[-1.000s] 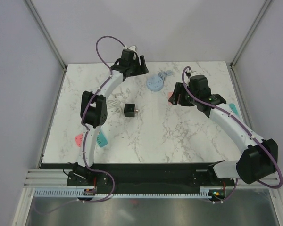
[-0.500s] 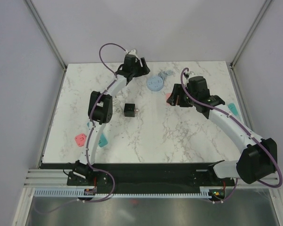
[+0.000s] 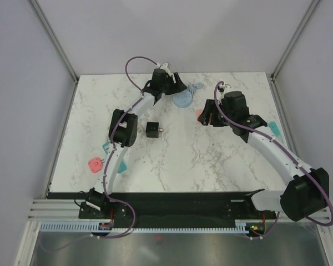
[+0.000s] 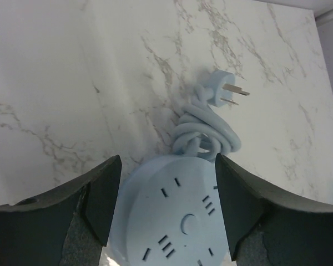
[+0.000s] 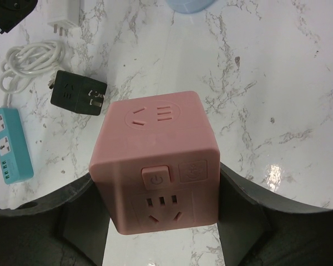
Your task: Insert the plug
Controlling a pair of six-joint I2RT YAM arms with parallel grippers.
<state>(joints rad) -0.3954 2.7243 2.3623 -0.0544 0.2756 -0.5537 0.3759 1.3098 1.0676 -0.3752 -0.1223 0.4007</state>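
Black plug adapter (image 3: pixel 153 129) lies mid-surface (image 3: pixel 172 166), prongs toward the right edge, apart from both claws | right claw (image 5: pixel 158 219) pinching pink cube socket (image 5: pixel 155 149) | left claw (image 4: pixel 165 188) spread, straddling round pale-blue power strip (image 4: pixel 172 233) near far edge | strip's coiled cord (image 4: pixel 205 133) and blue plug (image 4: pixel 225 95) just beyond

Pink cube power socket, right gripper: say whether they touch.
Touching. In the right wrist view both fingers of the right gripper sit flush against the pink cube power socket, no gap.
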